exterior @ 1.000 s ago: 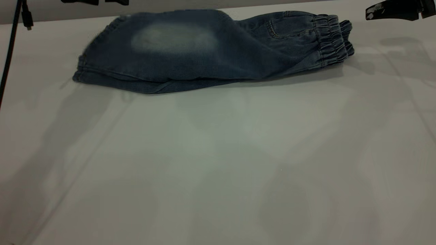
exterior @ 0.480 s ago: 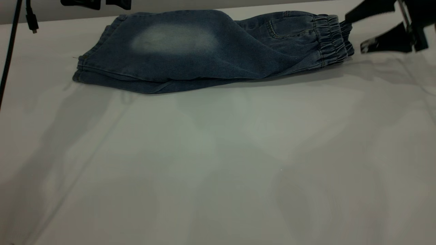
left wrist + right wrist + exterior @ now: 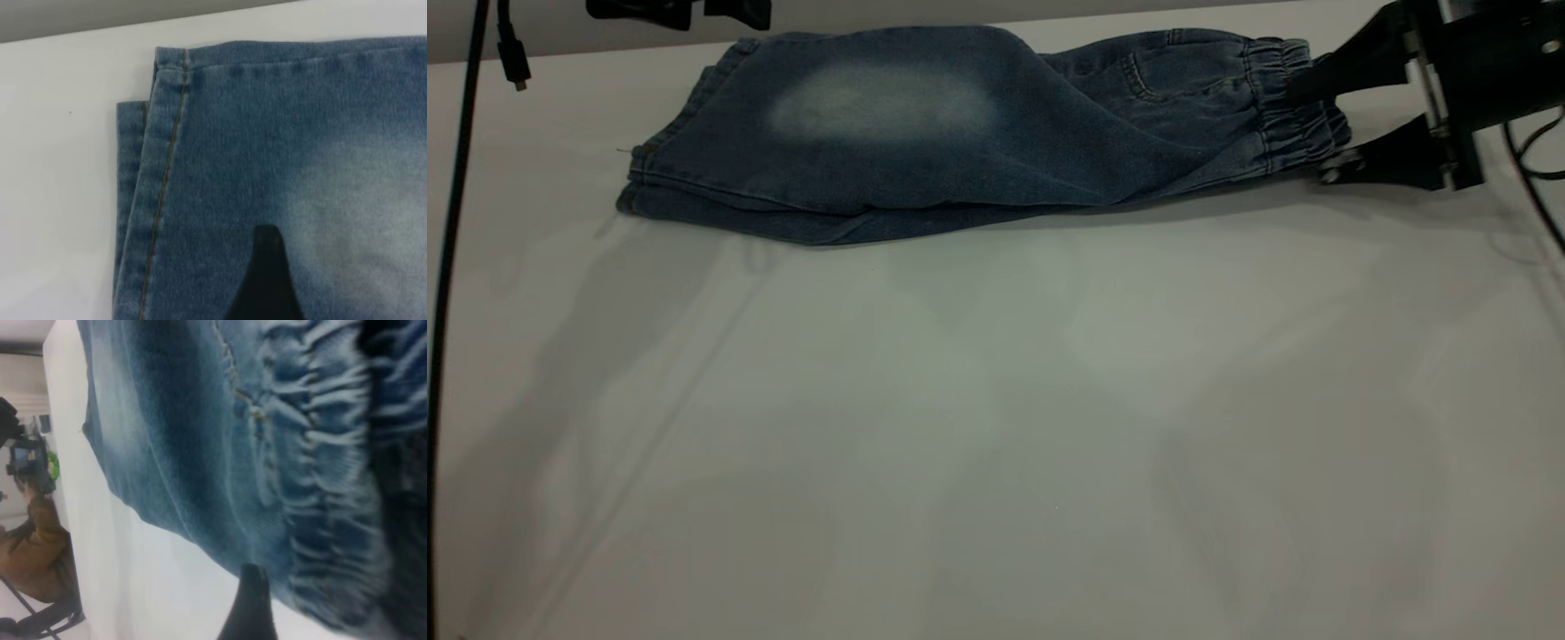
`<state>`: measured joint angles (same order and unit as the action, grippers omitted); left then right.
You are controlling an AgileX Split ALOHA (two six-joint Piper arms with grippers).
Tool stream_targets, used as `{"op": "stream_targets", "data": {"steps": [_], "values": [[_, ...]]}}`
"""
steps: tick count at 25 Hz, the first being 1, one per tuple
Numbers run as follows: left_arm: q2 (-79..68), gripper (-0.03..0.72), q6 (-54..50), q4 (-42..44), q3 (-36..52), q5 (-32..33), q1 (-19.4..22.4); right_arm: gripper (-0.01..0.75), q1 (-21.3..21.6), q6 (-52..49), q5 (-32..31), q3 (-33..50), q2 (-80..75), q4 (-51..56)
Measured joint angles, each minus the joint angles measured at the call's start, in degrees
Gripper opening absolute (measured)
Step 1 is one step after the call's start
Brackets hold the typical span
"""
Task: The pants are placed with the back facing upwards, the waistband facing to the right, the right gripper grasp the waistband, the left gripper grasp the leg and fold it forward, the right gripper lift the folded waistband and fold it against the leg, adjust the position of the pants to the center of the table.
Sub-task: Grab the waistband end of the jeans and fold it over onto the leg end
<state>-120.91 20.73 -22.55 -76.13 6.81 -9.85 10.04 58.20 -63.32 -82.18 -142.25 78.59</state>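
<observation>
The pants point(image 3: 978, 133) lie folded lengthwise at the far side of the table point(image 3: 996, 427), one leg point(image 3: 880, 102) on top showing a whitish faded patch. The gathered waistband point(image 3: 1285, 102) points right. My right gripper point(image 3: 1312, 129) is open, one finger above the waistband's end and one low by the table beside it. In the right wrist view the waistband point(image 3: 320, 453) fills the space ahead of one black fingertip point(image 3: 248, 593). My left gripper point(image 3: 679, 9) hangs open above the leg hems point(image 3: 163, 180), not touching them; one fingertip point(image 3: 267, 267) shows.
A black cable point(image 3: 454, 133) with a dangling plug point(image 3: 513, 62) runs down the left edge. The table's far edge lies just behind the pants. A seated person in brown point(image 3: 33, 547) is beyond the table's end. Bare tabletop stretches in front.
My right gripper has come down from the upper right to the waistband's end, open around it. The top leg lies still. The left gripper stays raised.
</observation>
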Motion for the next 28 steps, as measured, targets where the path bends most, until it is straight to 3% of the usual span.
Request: {"op": "stream_targets", "data": {"steps": [6,8,10,14,16,18,28], "values": [[0.0,0.526,0.0,-0.05,0.0,0.24,0.0,0.525,-1.61,1.86,2.32,0.0,-0.87,4.39],[0.0,0.526,0.0,-0.05,0.0,0.85,0.0,0.492,-1.56,1.35,3.85,0.0,-0.87,4.56],[0.0,0.526,0.0,-0.05,-0.07,2.39,0.0,0.433,-1.56,1.31,4.59,0.0,-0.87,4.17],[0.0,0.526,0.11,0.01,-0.97,6.12,0.0,0.23,-1.56,2.54,5.01,0.0,-0.87,4.17],[0.0,0.526,1.27,0.01,-2.46,9.49,-0.12,0.116,-1.56,3.53,4.72,0.0,-0.87,4.17],[0.0,0.527,2.11,0.07,-4.85,13.84,-0.58,0.053,-1.56,3.67,4.65,0.0,-0.87,4.17],[-2.87,0.527,0.79,3.41,-21.4,35.58,-5.72,0.042,-1.56,3.66,2.31,0.0,-0.87,3.9]]}}
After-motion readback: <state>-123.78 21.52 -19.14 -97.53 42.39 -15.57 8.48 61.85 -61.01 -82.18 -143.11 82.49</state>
